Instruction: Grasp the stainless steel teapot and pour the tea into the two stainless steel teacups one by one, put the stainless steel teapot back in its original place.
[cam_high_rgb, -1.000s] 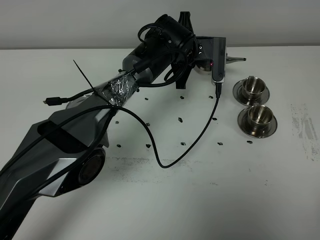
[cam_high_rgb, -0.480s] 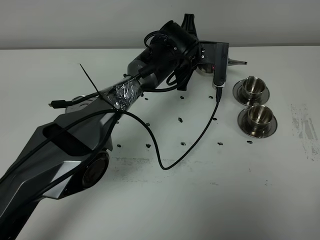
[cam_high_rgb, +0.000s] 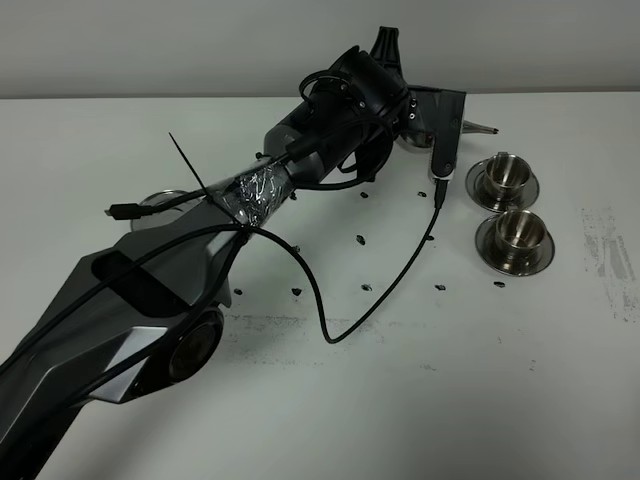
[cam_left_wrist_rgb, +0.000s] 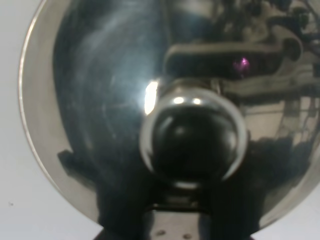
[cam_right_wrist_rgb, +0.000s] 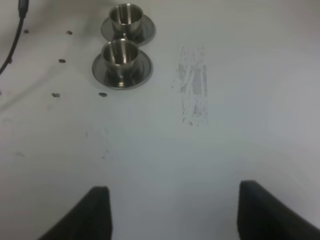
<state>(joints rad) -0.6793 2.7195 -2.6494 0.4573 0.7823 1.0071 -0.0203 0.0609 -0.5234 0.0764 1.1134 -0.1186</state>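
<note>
My left tool is clamped shut on the stainless steel teapot, at the handle side. I judge the step in hand to be carrying the pot over for the first pour. The pot is at the far side of the surface, near the farther teacup. The nearer teacup sits just in front of that one, and each is on its own saucer. I see no tea in either cup, so I take it that neither pour has begun. The round steel disc, which I take for the pot's home, peeks out from behind the left arm, well apart from the pot.

Next I need to bring the spout over the mouth of the farther teacup. Then I tip the pot slowly, so the thin stream lands inside that small rim.

The high view gives me the spout's line against the cups, but the wrist hardware hides nearly all of the pot's body. The left wrist view is filled by the domed lid and its knob and shows nothing of the cups. The right wrist view shows both cups from the other side, with a scuffed patch near them. It also shows the right tool spread wide and holding nothing, well apart from the cups.
</note>
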